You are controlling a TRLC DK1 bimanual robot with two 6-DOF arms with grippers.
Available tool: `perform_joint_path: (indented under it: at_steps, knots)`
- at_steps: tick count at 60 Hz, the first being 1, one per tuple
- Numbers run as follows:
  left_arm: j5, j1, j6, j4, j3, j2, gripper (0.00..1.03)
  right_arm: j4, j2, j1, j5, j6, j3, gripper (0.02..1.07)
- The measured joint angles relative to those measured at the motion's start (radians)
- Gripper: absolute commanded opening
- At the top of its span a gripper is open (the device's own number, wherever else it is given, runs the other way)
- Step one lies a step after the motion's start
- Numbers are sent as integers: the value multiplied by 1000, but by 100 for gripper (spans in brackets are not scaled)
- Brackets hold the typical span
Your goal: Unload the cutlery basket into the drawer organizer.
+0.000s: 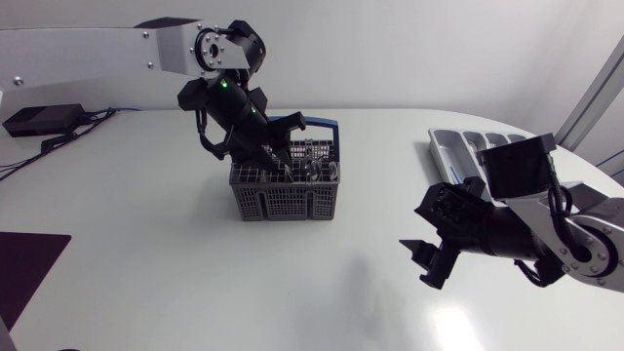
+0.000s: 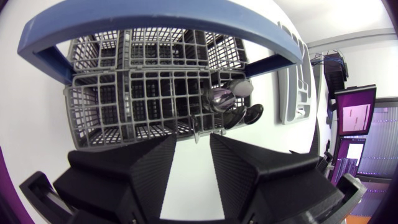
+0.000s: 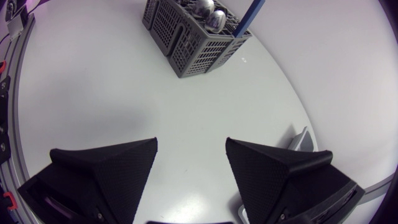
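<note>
Left pincer is open, nothing between its fingers, hovering just above the near wall of the basket. Spoons stand bunched in one compartment, ahead of the pincer and off toward one finger, not centred in the gap. The blue handle arches across further ahead. Right pincer is also open and empty, low over bare worktop, with the organizer just beside and behind it, well apart from the basket.

Risks, as I judge them:
- A straight descent likely lands a finger on the grid wall, not around a spoon.
- The spoons overlap, so closing could pinch two or drag a neighbour out.
- The bowls look smooth, so they could slip from the broad wedges.
- A snag on the grid could lift or tip the basket.
- Going deeper risks bumping the handle.
</note>
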Motion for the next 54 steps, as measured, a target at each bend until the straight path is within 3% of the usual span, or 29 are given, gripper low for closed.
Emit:
perform_joint_path:
  at_steps: [25, 31, 54]
  knots:
    - [0, -2, 0, -33, 35, 52, 40, 0, 0, 0, 0, 0, -8, 82]
    - [0, -5, 0, -33, 47, 52, 29, 0, 0, 0, 0, 0, -8, 82]
    - [0, -21, 0, -34, 58, 62, 29, 1, 0, 0, 0, 0, -14, 82]
